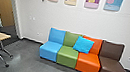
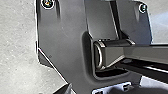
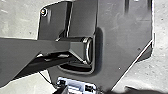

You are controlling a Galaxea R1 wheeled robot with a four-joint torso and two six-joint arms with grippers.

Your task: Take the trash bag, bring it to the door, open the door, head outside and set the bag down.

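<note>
"What's ahead?"

"In the head view, four coloured seats (image 1: 68,56) run from twelve to one o'clock, a blue cushion (image 1: 83,44) leaning on the backrests. A table (image 1: 3,36) stands at ten."

"And the wrist views?"

"Those look onto the robot's own plate (image 2: 67,30), pale floor (image 2: 17,37) beside it."

"Left gripper, right gripper?"

"Can't tell how far open, or holding what."

"Trash bag?"

"Can't tell where."
</note>
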